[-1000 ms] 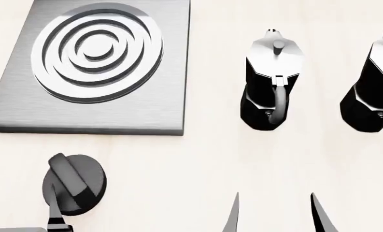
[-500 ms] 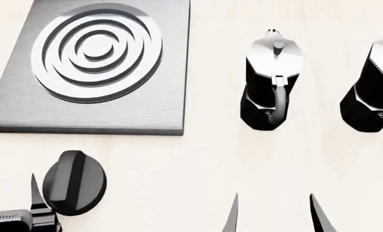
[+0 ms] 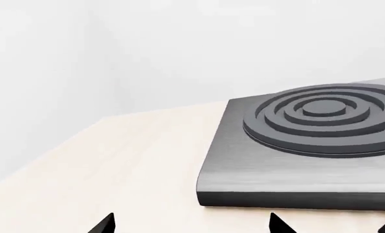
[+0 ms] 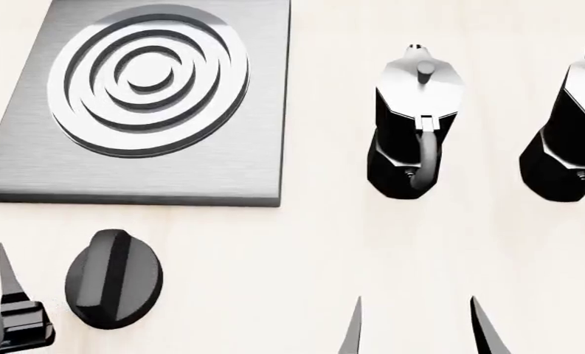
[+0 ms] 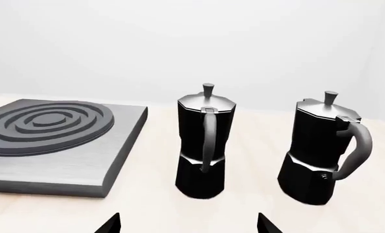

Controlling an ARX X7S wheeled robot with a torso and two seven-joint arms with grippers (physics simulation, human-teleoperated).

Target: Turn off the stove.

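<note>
One round black ridged knob (image 4: 113, 279), its ridge nearly upright in the head view, is seen just right of the released left end effector (image 4: 7, 310), the nearer one.

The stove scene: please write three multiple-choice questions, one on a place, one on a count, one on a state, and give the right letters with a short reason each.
1. Where does the knob lie?
A. on the burner
B. on the table in front of the stove plate
C. between the two pots

2. How many moka pots stand on the table?
A. one
B. two
C. three

3. How is the left gripper?
A. shut on the knob
B. shut on a pot
C. open, beside the knob

Answers:
1 B, head view shows it below the plate.
2 B, one pot and another.
3 C, its tips stand apart, holding nothing.
</note>
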